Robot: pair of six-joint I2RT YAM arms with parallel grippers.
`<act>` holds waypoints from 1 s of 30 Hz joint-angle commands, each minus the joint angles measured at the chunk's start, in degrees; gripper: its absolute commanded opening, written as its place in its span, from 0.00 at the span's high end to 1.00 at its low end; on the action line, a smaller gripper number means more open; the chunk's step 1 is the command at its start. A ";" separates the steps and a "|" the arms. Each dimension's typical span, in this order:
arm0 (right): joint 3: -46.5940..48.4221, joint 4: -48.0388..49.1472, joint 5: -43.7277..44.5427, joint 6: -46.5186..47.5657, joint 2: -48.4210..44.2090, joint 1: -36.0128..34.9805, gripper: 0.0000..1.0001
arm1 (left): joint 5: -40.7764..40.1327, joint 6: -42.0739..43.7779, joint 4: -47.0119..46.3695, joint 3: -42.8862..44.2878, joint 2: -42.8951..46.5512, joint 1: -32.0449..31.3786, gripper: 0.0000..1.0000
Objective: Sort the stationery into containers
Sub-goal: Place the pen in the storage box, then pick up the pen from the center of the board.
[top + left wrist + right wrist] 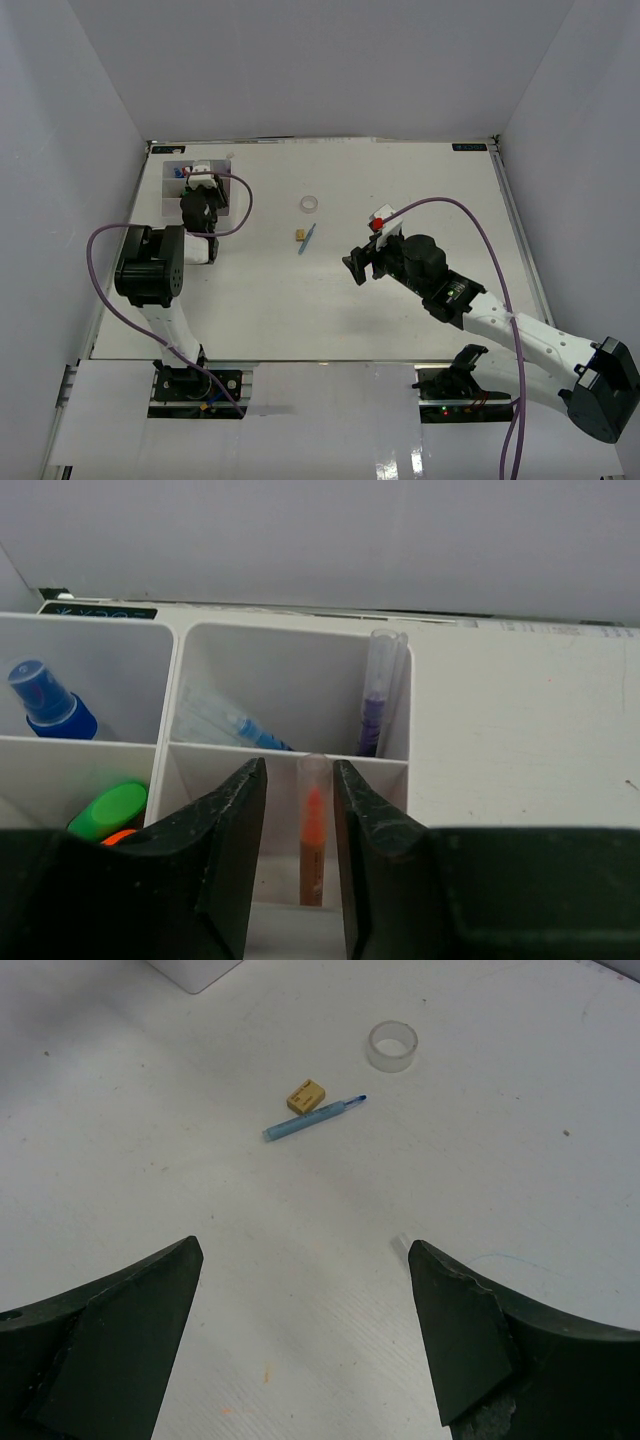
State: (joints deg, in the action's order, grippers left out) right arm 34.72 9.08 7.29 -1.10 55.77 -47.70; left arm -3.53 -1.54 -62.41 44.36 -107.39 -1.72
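Note:
The translucent white organiser tray (170,172) stands at the far left. My left gripper (200,190) hangs over it, jaws slightly apart around an upright orange-tipped pen (313,830) standing in a compartment, with small gaps on both sides. In the left wrist view the tray (290,665) also holds a blue-capped glue bottle (45,700), a green highlighter (108,810), a blue pen (245,732) and a dark pen (378,695). My right gripper (355,268) is wide open and empty above the table. Beyond it lie a tape ring (392,1046), a brass clip (306,1096) and a blue pen (315,1120). The eraser is out of view.
The tape ring (311,204), clip (299,234) and blue pen (307,240) lie mid-table between the arms. White walls enclose the table on three sides. A purple cable loops over each arm. A tray corner (195,972) shows at the top of the right wrist view.

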 commanded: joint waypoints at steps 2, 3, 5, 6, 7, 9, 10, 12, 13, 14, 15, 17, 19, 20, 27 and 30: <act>0.26 2.52 -0.61 0.22 -0.75 0.07 0.10 | -1.21 -1.01 1.85 -1.03 3.06 -0.04 0.52; 0.26 2.61 -0.70 0.31 -0.84 0.07 0.10 | -1.48 -1.01 2.20 -0.94 3.59 -0.04 0.51; 0.26 2.61 -0.70 0.14 -1.19 0.07 0.10 | -1.65 -1.09 4.31 -0.59 5.87 -0.04 0.43; 0.35 2.61 -0.61 0.14 -1.54 -0.02 0.10 | -1.57 -1.01 5.36 -0.33 6.84 0.04 0.41; 0.35 2.52 -0.61 -0.04 -1.97 -0.02 0.10 | -1.57 -1.18 7.89 0.20 7.89 -0.04 0.37; 0.35 2.52 -0.52 -0.21 -2.77 -0.02 0.10 | -1.13 -1.80 11.33 0.99 11.67 -0.04 0.26; 0.35 2.43 -0.43 -0.39 -3.47 -0.02 0.10 | -0.95 -2.06 14.74 1.60 13.07 -0.04 0.23; 0.26 2.26 0.18 -1.27 -4.26 -0.02 0.10 | -0.51 -3.11 18.62 2.48 17.20 -0.04 0.12; 0.35 2.00 0.27 -1.53 -4.87 -0.02 0.10 | -0.25 -3.64 23.86 3.18 18.61 -0.04 0.09; 0.44 1.30 0.44 -2.14 -5.05 -0.02 0.10 | 0.19 -4.69 26.61 4.67 20.02 -0.04 0.05; 0.52 0.85 0.88 -2.41 -5.23 0.07 0.10 | 0.54 -5.05 29.16 5.29 22.29 -0.04 0.02; 0.88 -0.81 2.28 -3.89 -5.58 0.07 0.10 | 2.56 -6.19 36.20 7.31 24.59 -0.04 0.02; 0.88 -1.96 3.34 -5.31 -5.93 0.07 0.10 | 3.44 -7.33 43.73 8.55 27.67 -0.04 0.02; 0.70 -2.14 3.61 -5.75 -6.02 0.07 0.10 | 6.14 -7.95 46.13 9.16 28.55 -0.13 0.02; 1.83 -5.12 4.40 -11.72 -2.17 0.07 0.09 | 12.65 -11.90 67.32 12.60 36.63 -0.48 0.02; 4.04 -7.32 6.33 -13.83 2.49 0.07 0.07 | 18.90 -13.57 70.41 10.23 39.01 -0.74 0.02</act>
State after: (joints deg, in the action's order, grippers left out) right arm 35.62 4.05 11.03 -11.25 55.24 -47.68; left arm 7.97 -12.47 -1.23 55.66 -71.55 -2.02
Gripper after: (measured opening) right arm 0.921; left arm 0.979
